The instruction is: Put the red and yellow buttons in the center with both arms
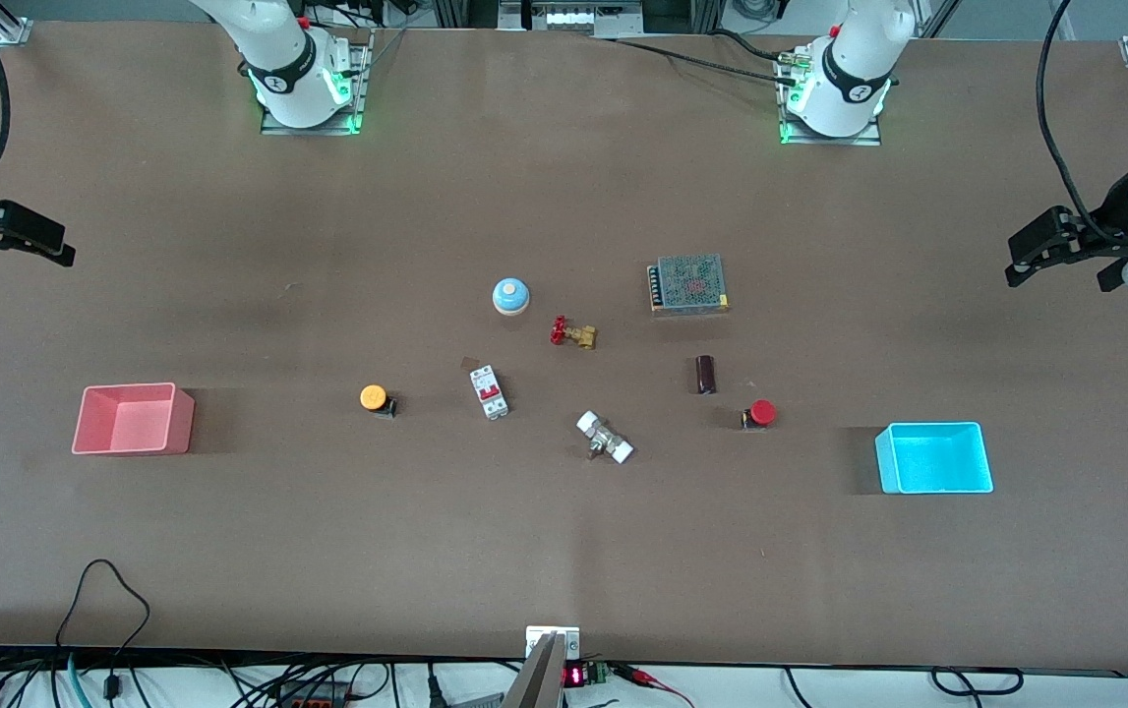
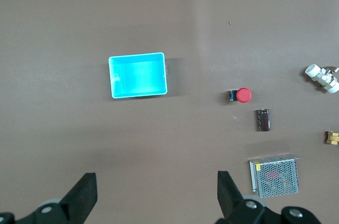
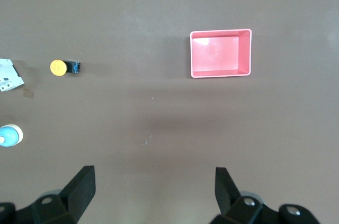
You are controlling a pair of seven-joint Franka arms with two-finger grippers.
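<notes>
Both arms held up and waiting at the two ends of the desk [image 1: 564,551]; left hand [image 2: 153,192] high over bare brown surface at its own end, fingers [image 2: 82,195] spread wide with nothing between them; right hand [image 3: 153,189] likewise high over bare surface at its end, fingers [image 3: 79,189] wide apart and holding nothing.

Seen from the left hand: blue bin [image 2: 137,75] nearly straight below, just ahead of the fingertips; red button [image 2: 242,95] standing upright on the desk, well apart from the hand, toward the middle, black body under the cap; dark cylinder [image 2: 262,119] just beside the button; mesh-covered metal box [image 2: 274,177] near that; white-capped fitting [image 2: 321,77] at the edge of that view.

Seen from the right hand: pink bin [image 3: 220,53] ahead of the fingertips; yellow button [image 3: 59,67] standing upright, well apart from the hand, between the bin and the middle clutter; white breaker [image 3: 9,81] just past the button; blue dome [image 3: 10,135] near it.

From the front camera: yellow button [image 1: 374,397] and red button [image 1: 760,413] well apart from each other, breaker [image 1: 489,391], fitting [image 1: 605,438], brass valve with red wheel [image 1: 572,333] and cylinder [image 1: 706,374] between them; dome [image 1: 510,296] and metal box [image 1: 688,283] toward the arm bases; neither button touched by a hand.
</notes>
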